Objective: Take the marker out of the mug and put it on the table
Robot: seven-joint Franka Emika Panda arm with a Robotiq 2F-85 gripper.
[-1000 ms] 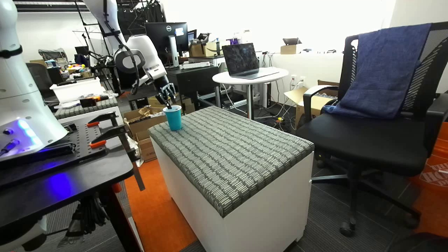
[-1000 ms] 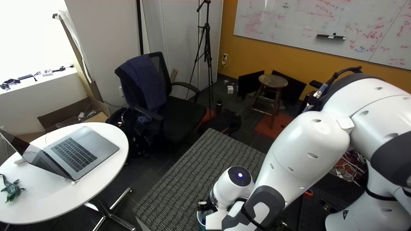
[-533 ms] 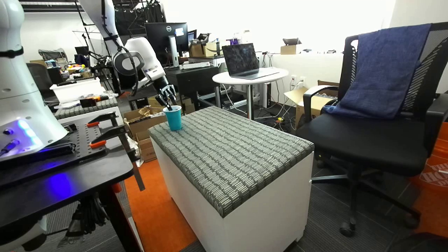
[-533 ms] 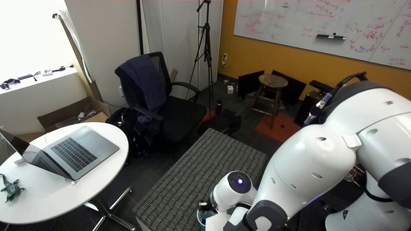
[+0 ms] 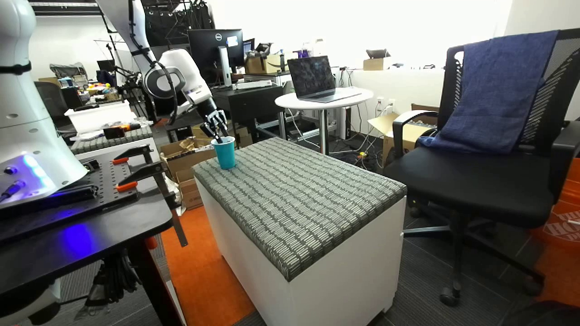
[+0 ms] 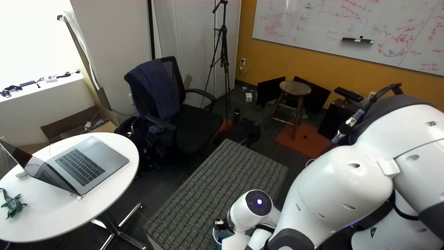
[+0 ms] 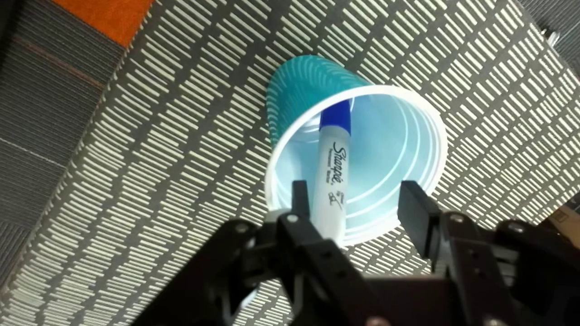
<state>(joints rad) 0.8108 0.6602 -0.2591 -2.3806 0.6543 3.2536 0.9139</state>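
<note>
Note marker [image 7: 333, 181] inside mug [image 7: 308, 81], slanted, with blue cap [image 7: 336, 115] down in the cavity and pale end raised at the rim. In the wrist view, read long axis as nearly top to bottom: cap toward top, pale end toward pincer [image 7: 357, 199].

Note pincer spread, with fingers [image 7: 417, 217] to either side of the marker in that view, set apart by a gap clearly wider than the barrel yet narrower than the mug's mouth. Observe barrel much closer to the finger at picture-left than to its counterpart. Unable to confirm contact with marker or rim.

In an exterior view, see mug upright on bench [image 5: 308, 199], near a short edge and a corner, with pincer at its mouth. Observe broad stretch of woven top running from mug to opposite short edge. Alongside one long edge, across orange carpet [image 5: 204, 280], see dark desk [image 5: 136, 226] bearing robot base [image 5: 41, 122]; near the other long edge, chair [image 5: 471, 181]. Farther out, see laptop [image 6: 83, 166] on round table [image 6: 52, 215], apart from bench.
</note>
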